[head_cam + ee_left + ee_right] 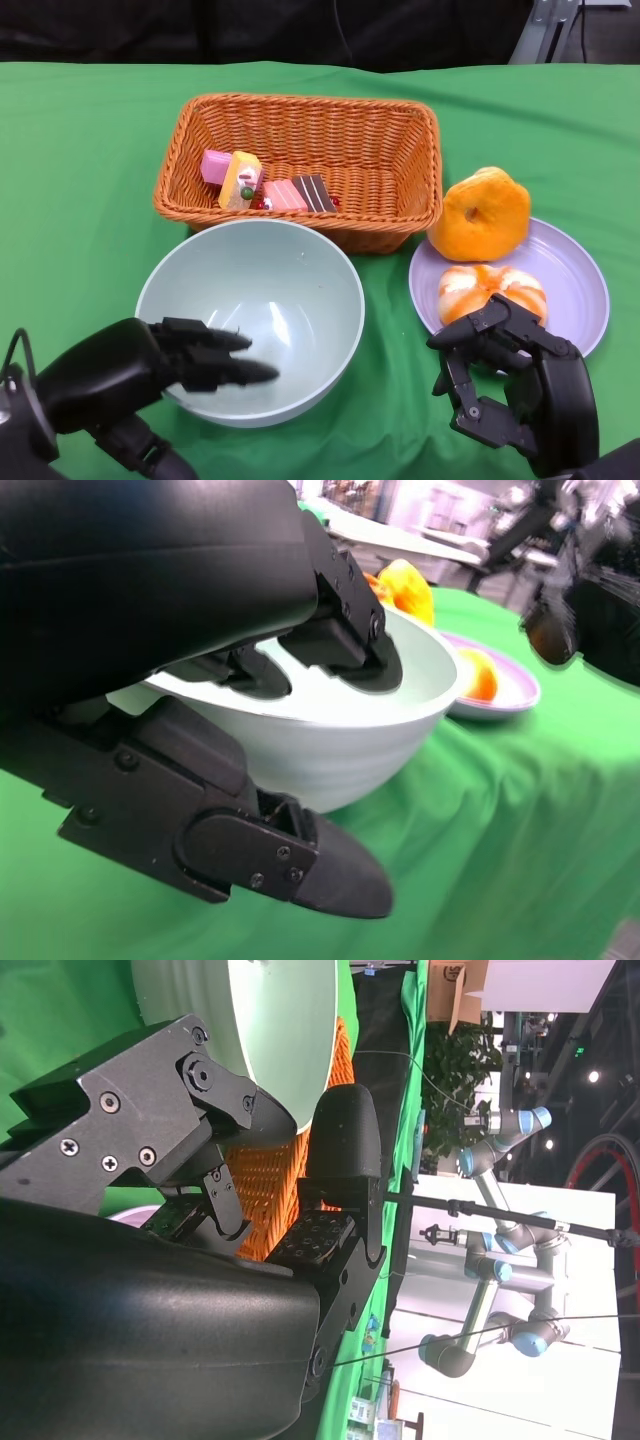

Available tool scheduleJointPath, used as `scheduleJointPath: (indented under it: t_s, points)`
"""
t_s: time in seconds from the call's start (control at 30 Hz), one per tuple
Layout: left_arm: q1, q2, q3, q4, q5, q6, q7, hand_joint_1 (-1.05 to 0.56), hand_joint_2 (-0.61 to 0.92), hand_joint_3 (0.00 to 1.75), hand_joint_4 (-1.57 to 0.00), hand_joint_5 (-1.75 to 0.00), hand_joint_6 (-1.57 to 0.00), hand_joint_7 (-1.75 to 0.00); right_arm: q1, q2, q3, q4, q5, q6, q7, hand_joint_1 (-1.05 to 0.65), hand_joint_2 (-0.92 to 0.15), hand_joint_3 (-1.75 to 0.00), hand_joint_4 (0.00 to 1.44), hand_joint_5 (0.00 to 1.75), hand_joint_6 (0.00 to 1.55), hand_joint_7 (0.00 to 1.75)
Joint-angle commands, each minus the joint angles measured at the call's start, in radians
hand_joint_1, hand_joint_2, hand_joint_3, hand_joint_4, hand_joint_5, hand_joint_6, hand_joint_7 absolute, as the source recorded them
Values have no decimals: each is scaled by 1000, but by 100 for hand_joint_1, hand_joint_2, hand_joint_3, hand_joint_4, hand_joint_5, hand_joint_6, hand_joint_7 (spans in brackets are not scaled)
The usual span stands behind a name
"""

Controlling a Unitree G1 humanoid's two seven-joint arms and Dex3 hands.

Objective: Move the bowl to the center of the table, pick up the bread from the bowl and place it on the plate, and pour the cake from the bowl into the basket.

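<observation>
The table [80, 150], draped in green cloth, carries everything near its middle. The wicker basket [300, 125] stands at the back with the cake pieces [265, 188] lying in its near left corner. Just in front of it, touching or nearly touching its wall, sits the pale green bowl [300, 290], which looks empty. To the right of the bowl is the lilac plate [585, 280], holding 2 orange breads: a ring-shaped one [485, 210] leaning at the plate's far edge and a striped one [480, 285] nearer the robot.

Judging by how things lie, all 3 steps appear done: bowl central, bread on the plate, cake in the basket. What is in hand seems to be the left hand's reach to grasp the bowl; the next move would call for closing the left hand on the rim without tipping or dragging the bowl, and lifting the right hand away from the plate.

The left hand [150, 365] straddles the bowl's near left rim, fingers [345, 650] inside and thumb [300, 865] beneath the outside wall; the thumb looks clear of the wall, so the bowl seems not yet gripped. The right hand [510, 380] hovers over the plate's near edge, fingers curled but apart, holding nothing.
</observation>
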Motion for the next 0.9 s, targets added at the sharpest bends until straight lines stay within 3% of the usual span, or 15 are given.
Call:
scheduleJointPath:
  t_s: [0.03, 0.07, 0.17, 0.3, 0.37, 0.47, 0.53, 0.57, 0.6, 0.63, 0.7, 0.87, 0.9]
  points:
    - [50, -72, 65, 126, -301, -106, -250, -105, 92, 54, -17, -2, -26, -1, 1, -7, -6, 0, 3, -6, -3, -9, -56, -99, 88, 153, 78, 116]
    - [84, -86, 73, 91, -458, -65, -381, -105, 92, 56, -21, -4, -28, -2, 0, -7, -6, 2, 3, -9, -2, -9, -56, -99, 88, 154, 78, 116]
    - [224, -82, 128, -245, -1006, 291, -867, -105, 92, 57, -27, -7, -31, -3, -1, -7, -6, 3, 3, -6, -3, -10, -55, -100, 88, 154, 77, 117]
    - [327, -134, 269, -547, -1424, 676, -1166, -99, 92, 41, -46, -15, -42, -5, -1, -9, -7, 6, 1, -10, -3, -10, -55, -100, 88, 153, 77, 117]
    - [350, -166, 320, -632, -1521, 787, -1188, -91, 92, 35, -53, -19, -46, -6, -1, -10, -7, 4, 11, -7, 6, -10, -56, -99, 88, 153, 77, 117]
    - [362, -212, 378, -709, -1583, 884, -1174, -68, 92, 24, -66, -28, -57, -9, -5, -10, -9, 12, 14, -19, 6, -10, -56, -98, 89, 153, 78, 117]
    - [365, -242, 411, -733, -1575, 905, -1154, -56, 92, 17, -71, -43, -69, -11, -4, -10, -9, 10, 13, -17, 6, -10, -56, -99, 90, 153, 78, 117]
    - [365, -265, 429, -740, -1564, 907, -1141, -48, 92, 14, -72, -62, -78, -15, -2, -11, -9, 7, 12, -14, 6, -10, -56, -99, 90, 153, 78, 117]
    - [369, -286, 449, -755, -1550, 922, -1127, -39, 92, 12, -71, -83, -86, -22, -1, -11, -9, 5, 13, -11, 7, -10, -56, -99, 89, 153, 78, 117]
    - [375, -305, 472, -774, -1536, 947, -1119, -29, 92, 11, -70, -104, -88, -44, 0, -11, -10, 4, 15, -11, 8, -10, -56, -99, 89, 152, 78, 117]
    - [388, -335, 518, -802, -1506, 994, -1125, -19, 91, 19, -70, -128, -81, -88, 1, -10, -10, 4, 18, -15, 10, -10, -56, -98, 89, 152, 78, 117]
    - [386, -395, 598, -754, -1377, 965, -1192, -2, 90, 46, -79, -154, -87, -127, 11, -11, -16, -17, 4, -4, -4, -11, -56, -97, 89, 153, 79, 118]
    - [386, -407, 612, -749, -1361, 964, -1202, 2, 83, 63, -81, -156, -87, -132, 14, -11, -16, -24, 4, 3, -6, -10, -56, -97, 88, 154, 79, 118]
